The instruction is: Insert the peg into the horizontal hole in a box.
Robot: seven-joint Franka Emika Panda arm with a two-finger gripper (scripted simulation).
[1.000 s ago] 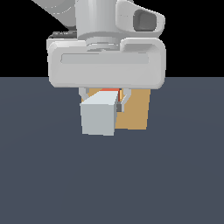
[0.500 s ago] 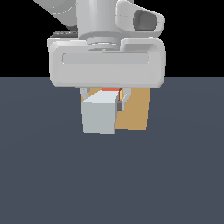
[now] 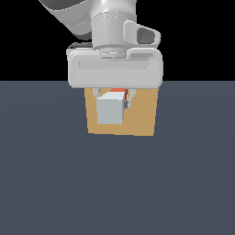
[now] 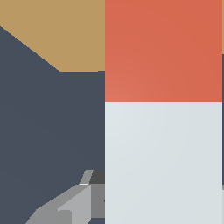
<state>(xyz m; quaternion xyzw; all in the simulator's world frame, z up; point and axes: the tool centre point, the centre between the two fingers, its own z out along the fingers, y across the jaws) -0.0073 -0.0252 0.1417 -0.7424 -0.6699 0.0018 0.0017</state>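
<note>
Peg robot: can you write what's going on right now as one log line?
phase: carrying | gripper: shut on peg | peg: off the floor, red end toward box | hole: hidden | inserted: not yet

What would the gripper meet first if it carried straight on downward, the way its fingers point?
Probably the dark grey-blue floor: the gripper, shut on the white, red-ended square peg, hangs before the tan box, though depth is unclear.

Pretty bare scene tbh. A flat, matte slate-blue surface (image 3: pixel 55 183) fills everything from about the middle of the exterior view down toward 6 o'clock. Above it, toward 12 o'clock, just a plain black backdrop (image 3: pixel 27 41). Lighting's even, no texture.
</note>
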